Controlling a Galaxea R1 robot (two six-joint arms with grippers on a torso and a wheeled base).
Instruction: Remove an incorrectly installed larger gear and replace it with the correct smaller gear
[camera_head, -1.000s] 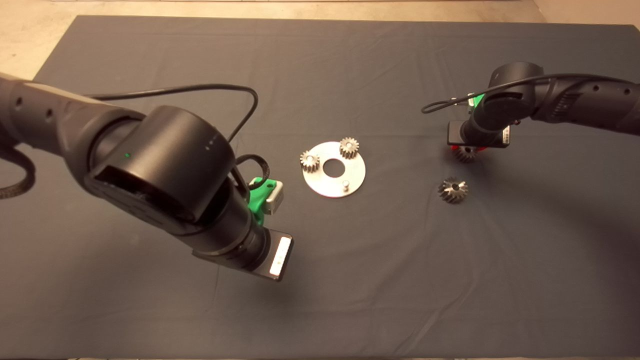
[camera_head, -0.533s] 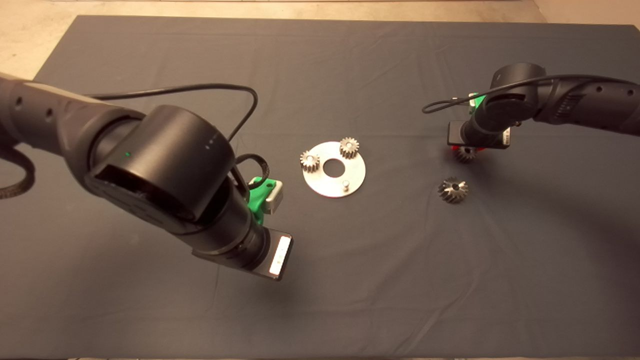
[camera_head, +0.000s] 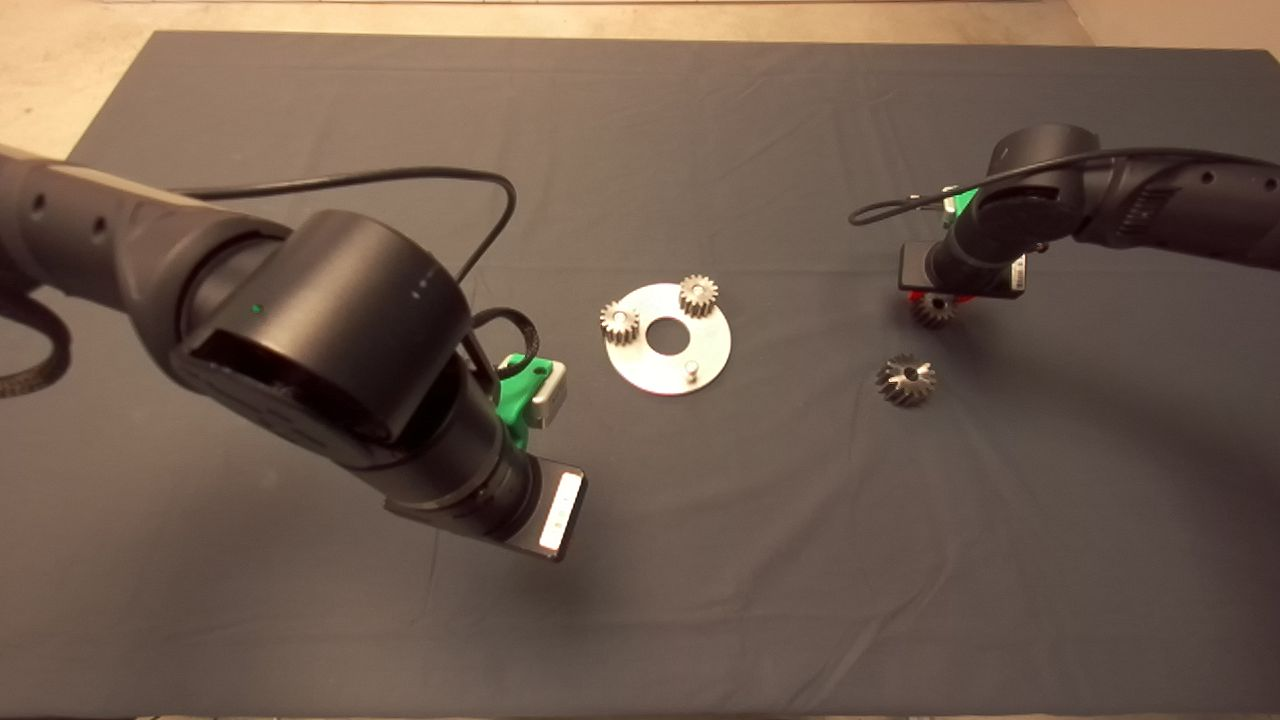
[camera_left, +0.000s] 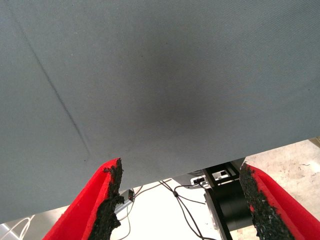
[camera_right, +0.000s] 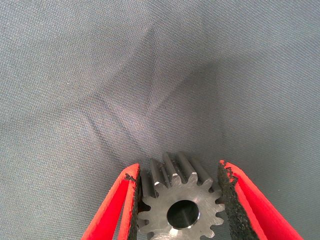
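Right gripper (camera_right: 180, 200) fingers clamp smaller gear (camera_right: 177, 207), plain only in wrist view; left gripper (camera_left: 182, 200) spread wide, empty; larger gear (camera_head: 906, 380) loose on mat (camera_head: 640, 560).

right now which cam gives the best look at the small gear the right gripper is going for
The right wrist view: the smaller gear fills the space between the right gripper's fingers, teeth and bore clear. The head view shows only its edge under the arm. The left wrist view shows none of it, mostly the mat.

Spread left pincer (camera_left: 182, 200) — above mat (camera_left: 150, 75)
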